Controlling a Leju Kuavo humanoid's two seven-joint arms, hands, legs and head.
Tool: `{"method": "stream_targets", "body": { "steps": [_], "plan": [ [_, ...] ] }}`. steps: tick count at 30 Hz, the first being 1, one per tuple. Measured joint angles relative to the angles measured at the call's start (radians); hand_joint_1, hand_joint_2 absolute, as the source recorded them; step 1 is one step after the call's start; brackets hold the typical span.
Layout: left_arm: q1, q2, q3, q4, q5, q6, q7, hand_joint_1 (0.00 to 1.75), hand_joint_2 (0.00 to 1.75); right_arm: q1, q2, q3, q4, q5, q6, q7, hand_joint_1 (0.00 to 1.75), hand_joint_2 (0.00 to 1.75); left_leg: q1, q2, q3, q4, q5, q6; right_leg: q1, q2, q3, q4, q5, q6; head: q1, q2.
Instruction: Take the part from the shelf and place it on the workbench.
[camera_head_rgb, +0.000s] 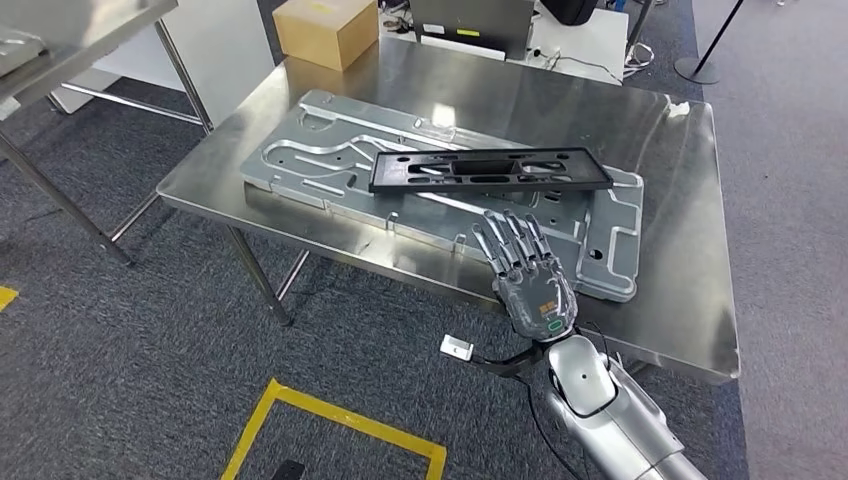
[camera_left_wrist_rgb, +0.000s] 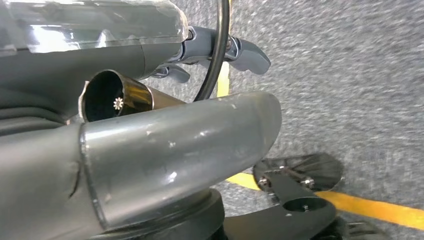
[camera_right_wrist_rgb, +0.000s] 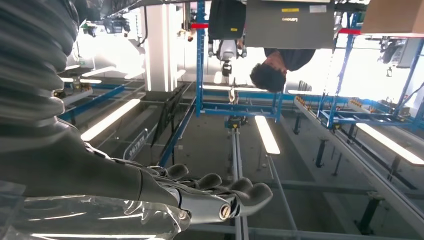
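Part: black plastic frame (camera_head_rgb: 490, 170), long, flat and slotted, lies across the upper face of the large grey metal panel (camera_head_rgb: 330, 160) on the steel table (camera_head_rgb: 690, 300); nothing holds it.
Right hand: right hand (camera_head_rgb: 525, 272) hovers flat above the near edge of the metal panel, fingers straight and spread, grasping nothing; it is just short of the black frame and apart from it.
Left hand: left hand (camera_left_wrist_rgb: 175, 145) hangs low over grey carpet and a yellow floor line (camera_left_wrist_rgb: 360, 205); the thumb fills most of its wrist view and I cannot tell whether the fingers are apart or curled.
Stage: judging by how things lie, the part is already set down on the table and the step in hand is clearing the right hand away.
How to do it well: lift the hand up first, then draw it back toward the body, keeping fingers straight so none catches the frame's near edge or a slot and drags it off the panel.
Risk: the frame looks light and rests loose on smooth metal, so a brush could slide it.
Surroundings: cardboard box (camera_head_rgb: 325, 30) sits at the far corner of the table.
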Motion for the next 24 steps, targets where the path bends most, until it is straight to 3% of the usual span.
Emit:
{"method": "stream_targets", "body": {
  "steps": [1,2,3,4,5,6,8,9,11,12,13,16,17,18,19,21,23,24],
  "plan": [
    [0.001,0.000,0.000,0.000,-0.001,0.000,0.000,0.00,0.00,0.002,0.000,-0.001,0.000,0.000,0.000,0.000,0.00,1.75,-0.001,0.000,-0.017,0.001,0.012,0.000,-0.001,0.000,-0.010,0.062,-0.036,0.003,0.000,0.000],
    [0.001,0.000,0.000,0.000,-0.002,-0.001,0.001,0.00,0.00,0.005,0.000,-0.001,0.001,0.000,0.000,-0.001,0.00,1.75,-0.001,0.000,-0.034,0.003,0.025,0.000,-0.001,0.000,-0.010,0.108,-0.048,0.005,0.000,0.000],
    [0.002,0.001,0.000,0.000,-0.004,-0.001,0.002,0.00,0.00,0.007,0.000,-0.002,0.001,0.000,0.000,-0.002,0.00,1.75,-0.001,0.000,-0.051,0.005,0.036,-0.002,-0.001,0.000,0.003,0.125,-0.036,0.006,0.000,0.000],
    [0.002,0.001,0.000,0.000,-0.006,-0.002,0.004,0.00,0.00,0.009,0.000,-0.004,0.001,0.000,0.000,-0.003,0.00,1.75,-0.001,0.000,-0.067,0.008,0.047,-0.004,-0.001,0.000,0.034,0.107,-0.011,0.005,0.000,0.000],
    [0.002,0.001,0.000,0.000,-0.007,-0.002,0.006,0.00,0.00,0.009,0.001,-0.006,0.001,0.000,0.000,-0.005,0.00,1.75,-0.001,0.000,-0.081,0.013,0.056,-0.006,-0.001,0.000,0.081,0.057,0.015,0.003,0.000,0.000],
    [0.002,0.001,0.000,0.000,-0.007,-0.002,0.007,0.00,0.00,0.008,0.001,-0.008,0.000,0.000,0.000,-0.006,0.00,1.75,-0.002,0.000,-0.093,0.018,0.064,-0.010,0.001,0.000,0.139,-0.018,0.021,-0.002,0.000,0.000],
    [0.001,0.001,0.000,0.000,-0.008,-0.002,0.009,0.00,0.00,0.006,0.002,-0.012,-0.003,0.000,0.000,-0.006,0.00,1.75,-0.004,0.000,-0.106,0.023,0.079,-0.021,0.007,0.000,0.225,-0.145,0.004,-0.013,-0.001,0.000],
    [0.001,0.001,0.000,0.000,-0.008,-0.002,0.010,0.00,0.00,0.005,0.002,-0.013,-0.004,0.000,0.000,-0.006,0.00,1.75,-0.005,0.000,-0.109,0.022,0.088,-0.027,0.010,0.000,0.241,-0.177,-0.007,-0.018,-0.001,0.000],
    [0.002,0.001,0.000,0.000,-0.009,-0.002,0.010,0.00,0.00,0.005,0.003,-0.014,-0.005,0.000,0.000,-0.005,0.00,0.87,-0.003,-0.001,-0.112,0.017,0.102,-0.040,0.010,-0.002,0.232,-0.188,0.006,-0.031,0.000,0.000],
    [0.002,0.001,0.000,0.000,-0.012,-0.001,0.011,0.00,0.00,0.005,0.003,-0.014,-0.005,0.000,0.000,-0.004,0.00,0.44,-0.003,-0.002,-0.119,0.024,0.090,-0.045,0.008,-0.004,0.223,-0.191,0.017,-0.039,0.000,0.000],
    [0.004,0.001,0.000,0.000,-0.014,-0.001,0.012,0.00,0.00,0.005,0.004,-0.015,-0.004,0.000,0.000,-0.005,0.00,0.00,-0.002,-0.003,-0.130,0.049,0.059,-0.050,0.005,-0.005,0.213,-0.195,0.030,-0.047,-0.001,0.000],
    [0.006,0.001,0.000,0.000,-0.021,0.001,0.014,0.00,0.00,0.009,0.012,-0.017,-0.001,0.000,0.000,-0.017,0.00,0.00,0.002,-0.005,-0.177,0.218,-0.077,-0.062,0.002,-0.007,0.176,-0.197,0.062,-0.056,-0.004,0.000],
    [0.006,0.002,0.000,0.000,-0.021,0.001,0.013,0.00,0.00,0.011,0.014,-0.018,0.001,-0.001,0.000,-0.021,0.00,0.00,0.003,-0.005,-0.186,0.273,-0.091,-0.065,0.002,-0.007,0.163,-0.195,0.072,-0.055,-0.004,0.000],
    [0.006,0.002,0.000,0.000,-0.021,0.001,0.012,0.00,0.00,0.013,0.016,-0.018,0.004,-0.002,0.000,-0.025,0.00,0.00,0.003,-0.005,-0.182,0.302,-0.083,-0.067,0.002,-0.008,0.151,-0.192,0.080,-0.053,-0.004,0.000],
    [0.006,0.002,0.000,0.000,-0.021,0.001,0.012,0.00,0.00,0.014,0.017,-0.018,0.006,-0.003,0.000,-0.027,0.00,0.00,0.004,-0.005,-0.160,0.295,-0.061,-0.068,0.001,-0.008,0.138,-0.188,0.088,-0.050,-0.004,0.000],
    [0.005,0.002,0.000,0.000,-0.021,0.001,0.011,0.00,0.00,0.015,0.018,-0.019,0.009,-0.004,0.000,-0.030,0.00,0.00,0.005,-0.005,-0.064,0.178,-0.028,-0.065,0.001,-0.009,0.117,-0.176,0.098,-0.043,-0.004,0.000],
    [0.004,0.003,0.000,0.000,-0.022,0.001,0.010,0.00,0.00,0.014,0.018,-0.021,0.010,-0.003,0.000,-0.026,0.00,0.00,0.003,-0.007,0.018,0.054,-0.039,-0.058,0.003,-0.009,0.102,-0.162,0.103,-0.034,-0.003,0.000],
    [0.003,0.003,0.000,0.000,-0.022,0.000,0.009,0.00,0.00,0.014,0.019,-0.022,0.011,-0.003,0.000,-0.021,0.00,0.00,0.002,-0.008,0.035,0.024,-0.051,-0.053,0.006,-0.009,0.096,-0.156,0.105,-0.029,-0.003,0.000]
  ]
}}
